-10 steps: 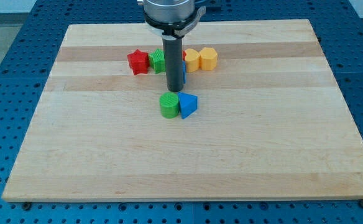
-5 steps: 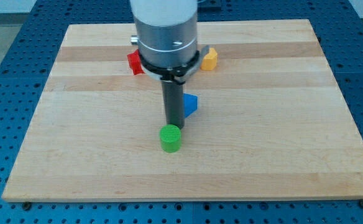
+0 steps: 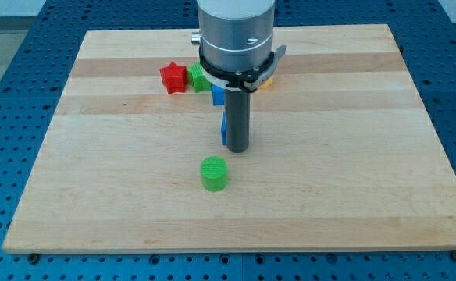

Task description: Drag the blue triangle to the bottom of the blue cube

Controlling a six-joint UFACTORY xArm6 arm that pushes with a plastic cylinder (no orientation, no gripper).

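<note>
No hand on this rig; my tip [image 3: 237,148] touches the blue triangle [image 3: 223,129], a sliver at its 9 o'clock. It sits at 6 o'clock of the blue cube [image 3: 218,95], a gap between. I judge the task nearly done.

Wide silver-grey metal cylinder at the view's top, one small dark screw hole on its face. Black clamp ring around its lower edge, lug projecting to the view's right. Straight dark rod below, ending in my tip [image 3: 237,149], blunt and round.
</note>
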